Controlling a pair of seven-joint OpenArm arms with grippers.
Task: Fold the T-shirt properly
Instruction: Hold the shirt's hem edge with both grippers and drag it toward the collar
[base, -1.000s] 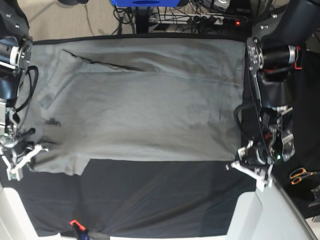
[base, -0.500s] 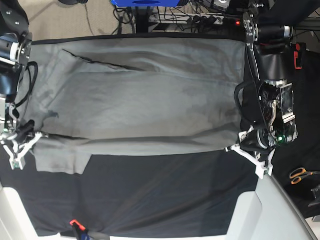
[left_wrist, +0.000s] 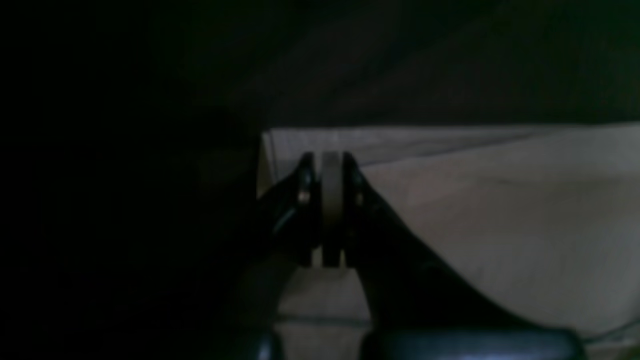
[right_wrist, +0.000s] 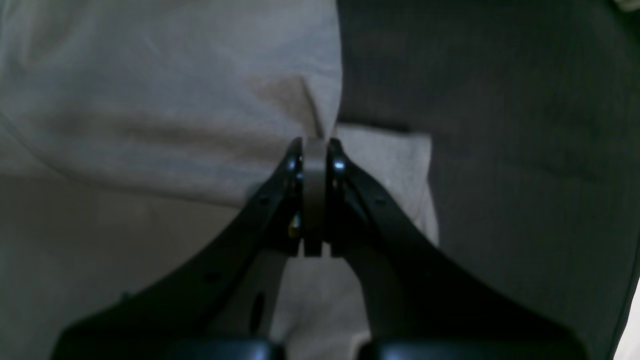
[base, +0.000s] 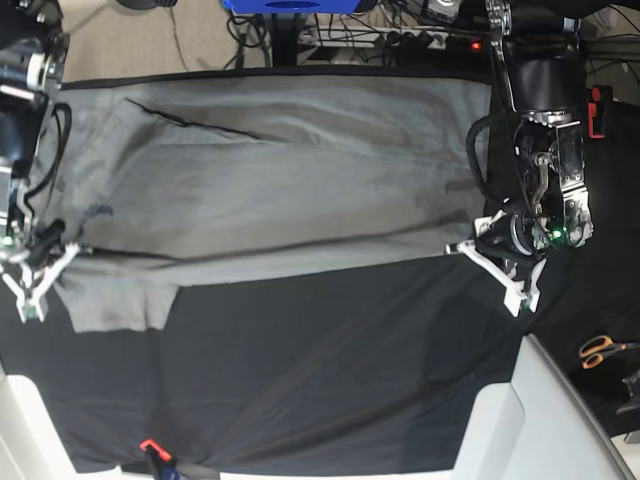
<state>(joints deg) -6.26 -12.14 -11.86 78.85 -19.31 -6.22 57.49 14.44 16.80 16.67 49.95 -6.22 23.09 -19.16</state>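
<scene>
The light-grey T-shirt (base: 290, 180) lies spread across the black table cloth (base: 320, 380), with its near edge lifted and folded toward the far side. My left gripper (base: 470, 250) is shut on the shirt's near right corner; in the left wrist view the jaws (left_wrist: 331, 200) pinch a fold of grey fabric (left_wrist: 500, 210). My right gripper (base: 62, 252) is shut on the shirt's near left edge; in the right wrist view the jaws (right_wrist: 314, 185) pinch grey cloth (right_wrist: 150, 115). A sleeve (base: 120, 305) lies flat below the left fold.
Orange-handled scissors (base: 600, 350) lie at the right edge. A small orange clip (base: 150, 447) sits at the cloth's near edge. Cables and a power strip (base: 420, 40) run behind the table. White table corners show at the bottom left and right.
Both grippers have moved toward the far side of the table, carrying the shirt's near edge with them. More black cloth shows in front, and the folded strip has grown.
</scene>
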